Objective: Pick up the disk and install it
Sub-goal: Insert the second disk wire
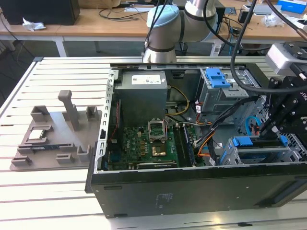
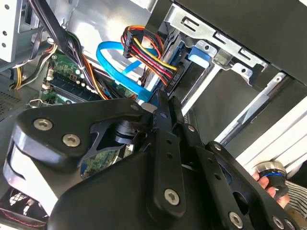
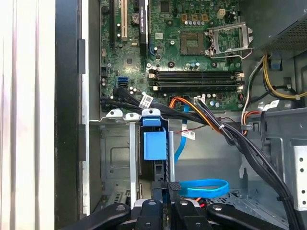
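Open computer case (image 1: pixel 144 182) lies on the slatted worktop (image 1: pixel 53 187). Disk (image 3: pixel 154 143) stands on edge in the case's lower drive cage (image 3: pixel 117 158). Hand (image 3: pixel 165 191) sits just above the disk, fingers (image 3: pixel 173 188) nearly together, apparently gripping nothing.

Even, bright indoor light falls on the open computer case (image 1: pixel 192 143) in the exterior view, with soft shadows inside it and dark shade along its black front wall. In the second wrist view, glare whitens the metal panel (image 2: pixel 103 21) above the motherboard, and the gripper linkage (image 2: pixel 144 182) close to the lens looks soft. In the first wrist view the motherboard (image 3: pixel 182 52) is sharp and evenly lit.
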Controlling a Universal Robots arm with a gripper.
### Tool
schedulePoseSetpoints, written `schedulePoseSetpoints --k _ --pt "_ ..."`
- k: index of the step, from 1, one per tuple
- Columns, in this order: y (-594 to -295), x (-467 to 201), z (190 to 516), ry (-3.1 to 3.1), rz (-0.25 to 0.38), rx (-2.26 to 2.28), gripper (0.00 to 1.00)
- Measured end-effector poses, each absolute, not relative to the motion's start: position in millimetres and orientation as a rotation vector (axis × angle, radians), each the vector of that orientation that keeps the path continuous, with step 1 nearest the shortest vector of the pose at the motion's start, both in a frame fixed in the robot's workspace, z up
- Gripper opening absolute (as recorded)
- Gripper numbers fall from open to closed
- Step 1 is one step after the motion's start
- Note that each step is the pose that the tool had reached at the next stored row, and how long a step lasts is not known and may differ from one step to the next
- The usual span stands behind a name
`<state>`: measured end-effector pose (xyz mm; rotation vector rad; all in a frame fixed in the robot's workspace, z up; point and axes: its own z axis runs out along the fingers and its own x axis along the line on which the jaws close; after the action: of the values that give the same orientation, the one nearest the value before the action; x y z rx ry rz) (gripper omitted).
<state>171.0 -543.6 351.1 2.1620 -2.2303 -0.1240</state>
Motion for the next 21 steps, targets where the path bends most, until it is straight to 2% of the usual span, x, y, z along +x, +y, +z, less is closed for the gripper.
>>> schedulePoseSetpoints --k 21 --pt "-543.5 171.1 339.7 -2.230 -0.124 2.161 0.16"
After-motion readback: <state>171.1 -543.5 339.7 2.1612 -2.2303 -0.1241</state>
